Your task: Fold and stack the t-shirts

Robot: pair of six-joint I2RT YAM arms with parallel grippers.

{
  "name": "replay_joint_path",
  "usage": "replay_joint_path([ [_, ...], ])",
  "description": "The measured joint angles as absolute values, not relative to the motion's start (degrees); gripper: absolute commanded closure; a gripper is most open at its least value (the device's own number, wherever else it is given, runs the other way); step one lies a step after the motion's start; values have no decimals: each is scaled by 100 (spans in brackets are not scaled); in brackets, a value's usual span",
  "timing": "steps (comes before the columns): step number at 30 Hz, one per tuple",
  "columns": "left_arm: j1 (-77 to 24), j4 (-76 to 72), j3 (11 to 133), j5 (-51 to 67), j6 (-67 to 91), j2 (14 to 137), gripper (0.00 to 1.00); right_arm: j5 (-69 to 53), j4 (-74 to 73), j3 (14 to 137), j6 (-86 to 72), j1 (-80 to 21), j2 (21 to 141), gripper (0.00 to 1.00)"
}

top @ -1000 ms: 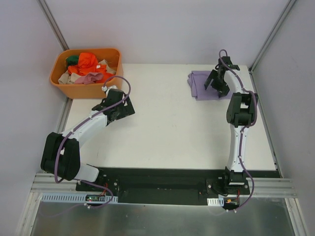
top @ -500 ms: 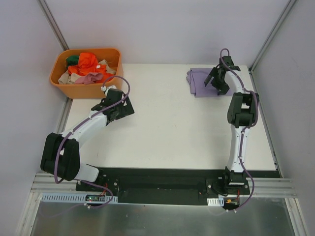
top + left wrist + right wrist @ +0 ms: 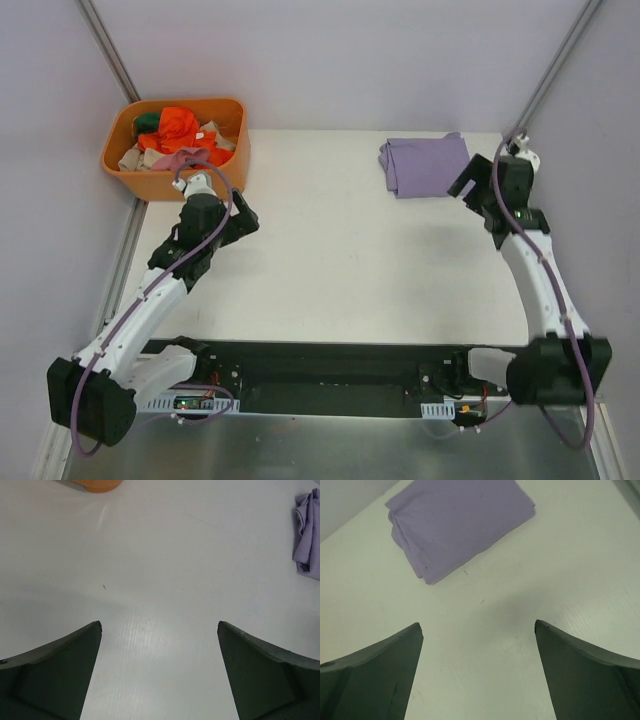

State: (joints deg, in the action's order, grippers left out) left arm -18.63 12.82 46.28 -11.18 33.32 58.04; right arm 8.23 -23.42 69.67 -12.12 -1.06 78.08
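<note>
A folded lilac t-shirt (image 3: pixel 423 165) lies flat at the back right of the white table; it also shows in the right wrist view (image 3: pixel 459 524) and at the right edge of the left wrist view (image 3: pixel 306 534). An orange bin (image 3: pixel 232 135) at the back left holds several crumpled shirts, orange (image 3: pixel 176 125), pink (image 3: pixel 186 156) and green among them. My right gripper (image 3: pixel 466 187) (image 3: pixel 477 626) is open and empty, just right of the lilac shirt. My left gripper (image 3: pixel 243 224) (image 3: pixel 160 625) is open and empty over bare table, in front of the bin.
The white table (image 3: pixel 340 260) has a metal rail along its left edge (image 3: pixel 127 240). Grey walls close the back and both sides. The bin's corner shows at the top of the left wrist view (image 3: pixel 99 485).
My right arm has swung off the lilac shirt to its right, leaving it flat on the table. My left arm has drawn back to the left, toward the bin.
</note>
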Motion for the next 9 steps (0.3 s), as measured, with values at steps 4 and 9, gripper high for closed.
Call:
replay_joint_path([
  [4,-1863,1302,4379,-1223,3365,5299,1,1164,-1520,5271,-1135,-106,5927,4],
  [9,-1863,1321,4128,-1302,3389,4735,1,1369,-1321,3964,-1007,-106,4770,4],
])
